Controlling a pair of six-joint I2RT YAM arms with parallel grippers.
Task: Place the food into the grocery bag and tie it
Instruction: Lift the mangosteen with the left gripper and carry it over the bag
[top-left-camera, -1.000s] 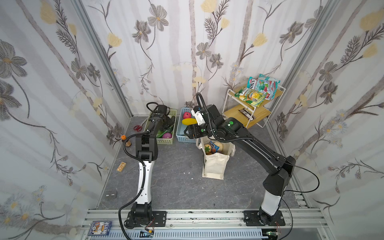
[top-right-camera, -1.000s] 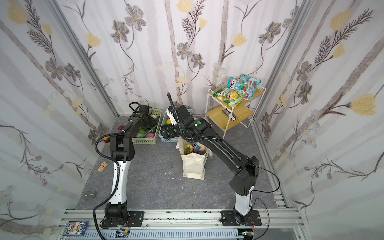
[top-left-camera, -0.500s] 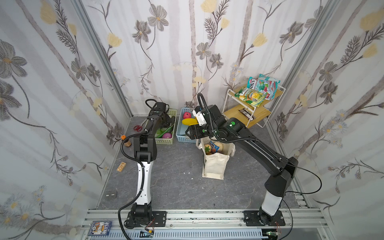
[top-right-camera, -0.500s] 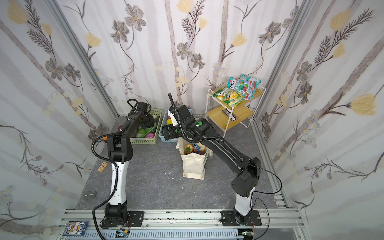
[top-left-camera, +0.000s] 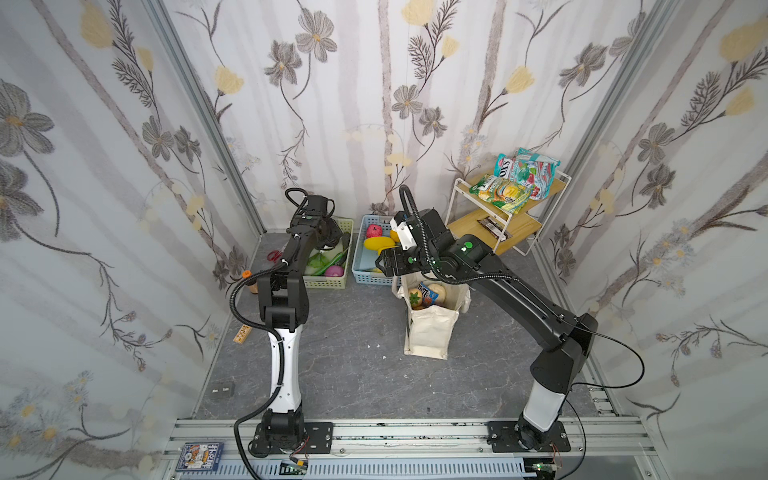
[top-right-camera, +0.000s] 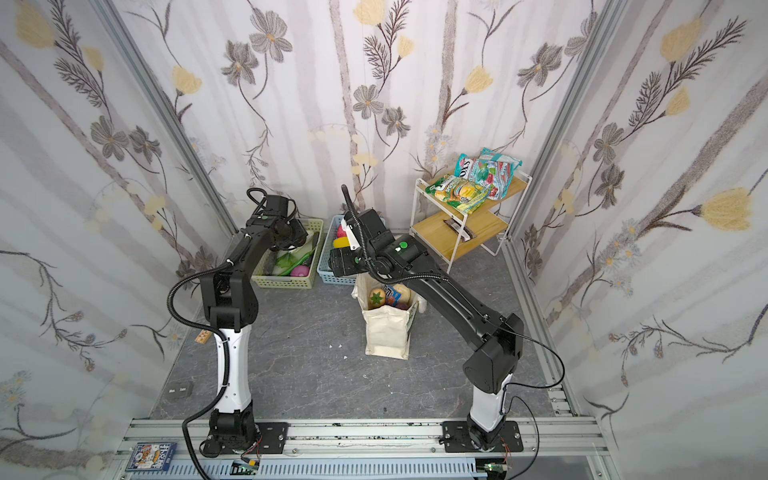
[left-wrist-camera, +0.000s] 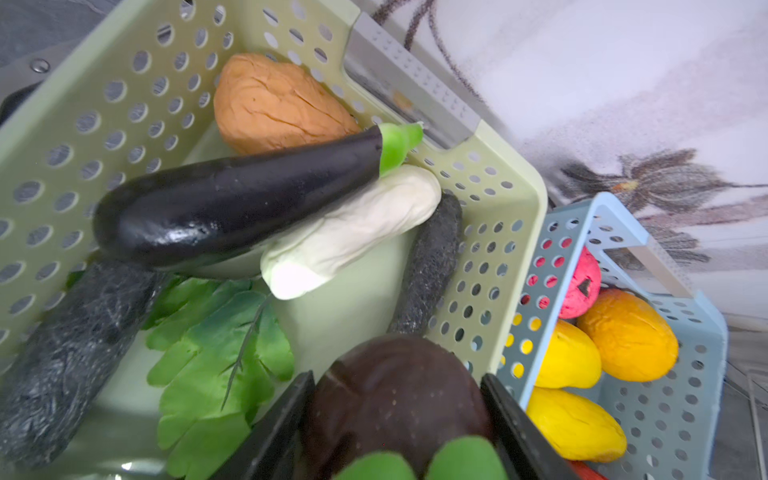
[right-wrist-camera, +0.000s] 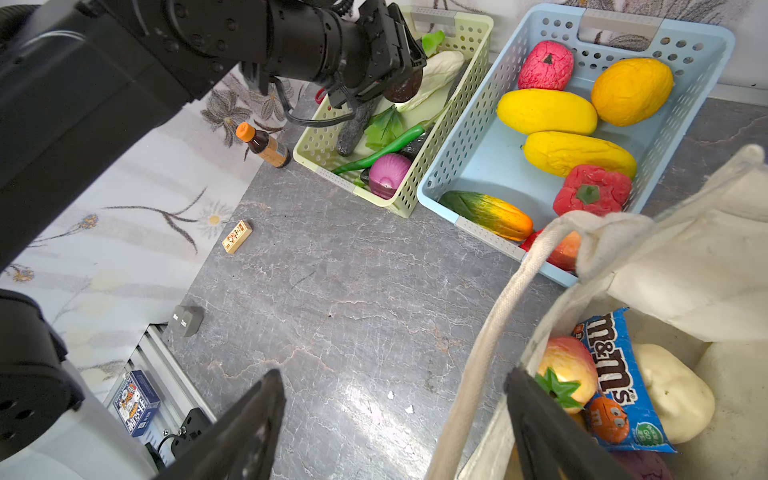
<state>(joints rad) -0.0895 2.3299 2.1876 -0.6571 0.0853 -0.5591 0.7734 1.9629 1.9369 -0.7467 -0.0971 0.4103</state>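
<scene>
My left gripper (left-wrist-camera: 395, 395) is shut on a dark purple round toy vegetable (left-wrist-camera: 395, 386) with green leaves, held above the green basket (left-wrist-camera: 498, 232). An eggplant (left-wrist-camera: 232, 203), a white vegetable (left-wrist-camera: 353, 232) and an orange one (left-wrist-camera: 274, 104) lie in that basket. The cream grocery bag (top-left-camera: 430, 332) stands open on the floor and holds a blue candy packet (right-wrist-camera: 615, 374), a red-yellow fruit (right-wrist-camera: 569, 365) and a cream item (right-wrist-camera: 673, 399). My right gripper (right-wrist-camera: 395, 374) hangs open at the bag's near rim, one bag handle (right-wrist-camera: 498, 307) passing between its fingers. In both top views the left gripper (top-right-camera: 297, 237) is over the green basket.
The blue basket (right-wrist-camera: 478, 137) next to the bag holds yellow, orange and red toy fruits. A two-level shelf (top-left-camera: 490, 226) with snack packets stands at the back right. A brown bottle (right-wrist-camera: 266, 145), scissors (top-left-camera: 272, 255) and a small wooden block (right-wrist-camera: 237, 236) lie near the left wall.
The left wrist has risen slightly over the green basket with the dark vegetable in its jaws. The right arm has hardly moved.
</scene>
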